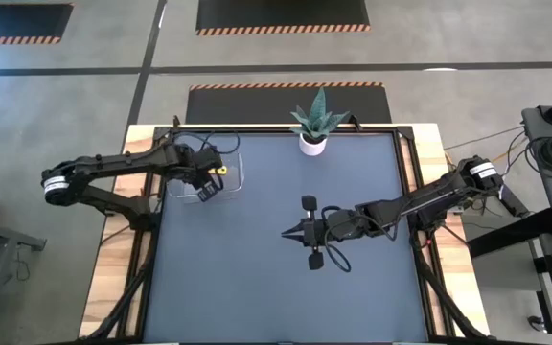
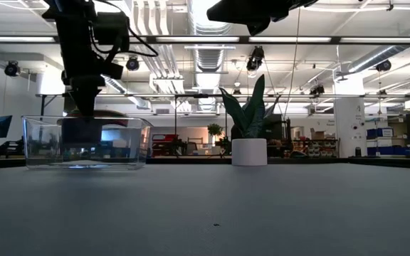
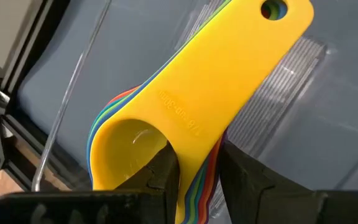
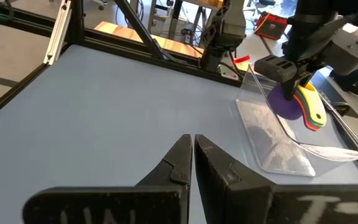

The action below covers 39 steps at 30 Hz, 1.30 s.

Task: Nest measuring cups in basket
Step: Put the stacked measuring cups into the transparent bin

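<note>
Several measuring cups are nested in one stack (image 3: 185, 118), with the yellow one on top and red, green, blue and purple edges under it. My left gripper (image 3: 194, 160) is shut on this stack over the clear basket (image 1: 230, 172) at the table's far left. In the right wrist view the stack (image 4: 300, 102) shows a purple bowl lowest, inside the basket's walls (image 4: 278, 149). My right gripper (image 1: 286, 233) is shut and empty above the middle of the table, and points toward the left. My left gripper pinches the stacked bowls' walls between its two fingers, one of them inside the yellow bowl. The fingers come from above, point down, and grip the bowls' rim. The handles' free ends (image 3: 278, 18) stick out past the fingers. Whether the stack rests on the basket's floor I cannot tell.
A small white pot with a green plant (image 1: 312, 134) stands at the table's far edge, right of the basket. Dark frame rails (image 4: 142, 46) run along the table's sides. The dark mat (image 1: 257, 287) lies bare between the arms and toward the near edge.
</note>
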Tool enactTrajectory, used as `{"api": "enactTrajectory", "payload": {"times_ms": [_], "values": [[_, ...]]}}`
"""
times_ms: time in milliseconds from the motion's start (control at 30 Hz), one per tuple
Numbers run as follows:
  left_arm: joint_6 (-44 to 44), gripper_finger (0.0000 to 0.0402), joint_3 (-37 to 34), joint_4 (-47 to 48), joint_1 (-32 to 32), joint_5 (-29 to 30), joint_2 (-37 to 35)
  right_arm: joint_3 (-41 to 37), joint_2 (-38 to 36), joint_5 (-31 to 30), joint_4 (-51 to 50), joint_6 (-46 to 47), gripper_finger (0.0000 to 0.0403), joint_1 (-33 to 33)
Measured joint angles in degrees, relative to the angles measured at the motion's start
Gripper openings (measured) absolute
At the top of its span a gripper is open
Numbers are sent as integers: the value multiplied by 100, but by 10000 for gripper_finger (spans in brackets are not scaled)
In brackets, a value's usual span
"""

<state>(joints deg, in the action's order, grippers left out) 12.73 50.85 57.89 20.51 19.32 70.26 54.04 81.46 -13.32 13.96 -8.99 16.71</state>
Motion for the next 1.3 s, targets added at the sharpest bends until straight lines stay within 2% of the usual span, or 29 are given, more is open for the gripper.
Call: {"api": "enactTrajectory", "payload": {"times_ms": [133, 267, 467, 1300], "values": [[-270, 78, 0, -4, 368, -122, 0, 0, 3, 0, 0, 0, 9, 0], [-574, 78, 0, -32, 644, -496, 0, 0, 3, -2, 0, 0, 9, 0], [-805, 78, 0, -31, 792, -806, 0, 0, 3, -4, -2, 0, 9, 0], [-841, 78, 0, -489, 809, -779, 810, -4, 3, -9, -17, -2, 9, -5]]}}
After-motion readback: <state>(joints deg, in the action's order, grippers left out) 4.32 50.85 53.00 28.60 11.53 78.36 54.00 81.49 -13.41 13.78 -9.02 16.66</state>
